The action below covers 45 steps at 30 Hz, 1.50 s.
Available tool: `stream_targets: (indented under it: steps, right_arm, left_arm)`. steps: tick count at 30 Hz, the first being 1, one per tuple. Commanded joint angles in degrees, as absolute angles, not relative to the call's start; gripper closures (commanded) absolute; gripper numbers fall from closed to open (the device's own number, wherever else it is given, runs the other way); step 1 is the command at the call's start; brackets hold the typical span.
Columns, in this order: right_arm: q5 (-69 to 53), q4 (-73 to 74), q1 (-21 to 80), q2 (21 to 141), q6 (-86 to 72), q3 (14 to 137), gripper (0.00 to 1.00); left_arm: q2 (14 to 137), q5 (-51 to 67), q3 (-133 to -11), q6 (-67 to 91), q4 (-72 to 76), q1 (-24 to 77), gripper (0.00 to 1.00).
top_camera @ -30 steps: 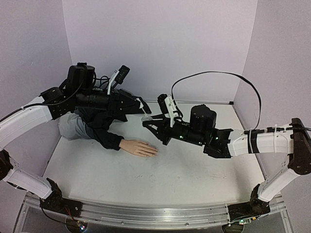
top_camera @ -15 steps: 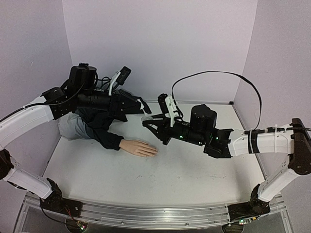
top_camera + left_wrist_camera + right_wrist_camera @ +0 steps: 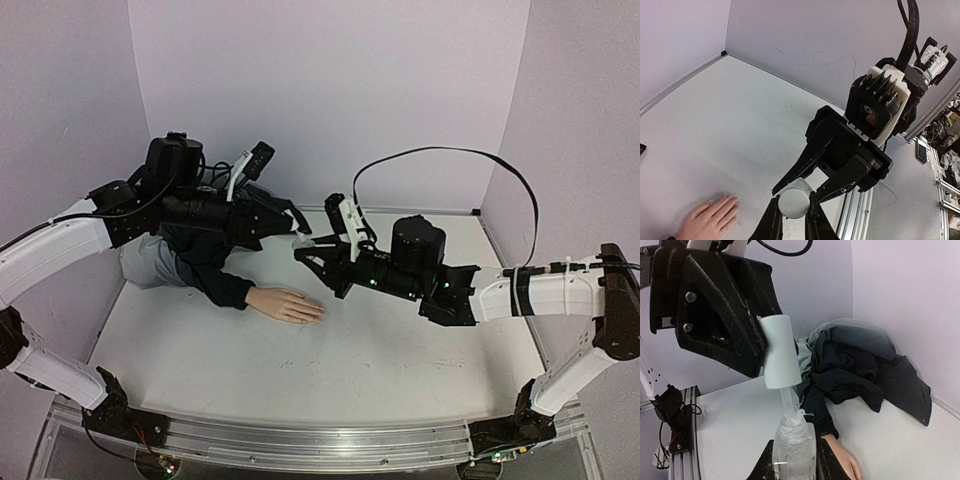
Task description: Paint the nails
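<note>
My left gripper (image 3: pixel 299 235) is shut on the white cap (image 3: pixel 794 202) of the polish brush. My right gripper (image 3: pixel 306 257) is shut on the small clear bottle (image 3: pixel 793 442) and holds it upright above the table. The cap (image 3: pixel 781 351) sits just above the bottle, with the brush stem (image 3: pixel 789 399) still in the bottle's neck. The pale mannequin hand (image 3: pixel 289 304) lies flat on the table below and left of both grippers, coming out of a dark sleeve (image 3: pixel 222 286). Its nails are too small to make out; the fingertips (image 3: pixel 731 203) point toward the grippers.
A dark jacket with a grey part (image 3: pixel 150 262) is heaped at the back left behind the sleeve. Purple walls close in the back and both sides. A metal rail (image 3: pixel 300 440) runs along the near table edge.
The left arm has shifted slightly to the right. The cap stays over the bottle, and the right arm and the mannequin hand have not moved.
</note>
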<state>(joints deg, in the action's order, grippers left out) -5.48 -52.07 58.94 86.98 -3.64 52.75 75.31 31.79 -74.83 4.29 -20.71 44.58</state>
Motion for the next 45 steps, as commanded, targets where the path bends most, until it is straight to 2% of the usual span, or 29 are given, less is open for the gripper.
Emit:
stream_targets:
  steps: [1, 13, 18, 21, 25, 30, 39, 45]
  right_arm:
    - [-4.5, -56.0, 59.3, 85.1, -2.8, 55.8, 1.00]
    - [-4.4, -55.3, 59.4, 85.1, -1.4, 57.8, 1.00]
    - [-0.4, -54.9, 59.8, 85.9, -0.7, 59.3, 1.00]
    - [12.1, -54.7, 61.5, 87.4, 0.9, 60.9, 1.00]
    - [35.1, -57.2, 65.7, 92.2, 7.2, 65.5, 1.00]
    - [44.6, -65.5, 67.4, 98.5, 12.3, 71.1, 1.00]
    - [39.9, -71.9, 68.0, 105.6, 17.1, 79.1, 1.00]
    - [27.1, -70.7, 67.8, 102.6, 16.3, 76.6, 1.00]
  left_arm:
    - [75.6, 31.8, -75.2, 2.9, -20.3, 45.1, 1.00]
    - [77.1, 29.4, -75.9, 2.4, -21.9, 46.0, 1.00]
    - [78.1, 27.8, -76.7, 2.5, -23.3, 46.0, 1.00]
    - [79.0, 24.8, -77.7, 2.8, -25.2, 46.1, 1.00]
    - [81.8, 18.1, -80.7, 4.7, -29.2, 46.3, 1.00]
    - [84.3, 10.3, -82.9, 9.7, -32.4, 46.5, 1.00]
    - [86.2, 7.6, -82.7, 17.0, -35.5, 46.5, 1.00]
    - [85.7, 12.2, -80.5, 15.7, -34.2, 46.5, 1.00]
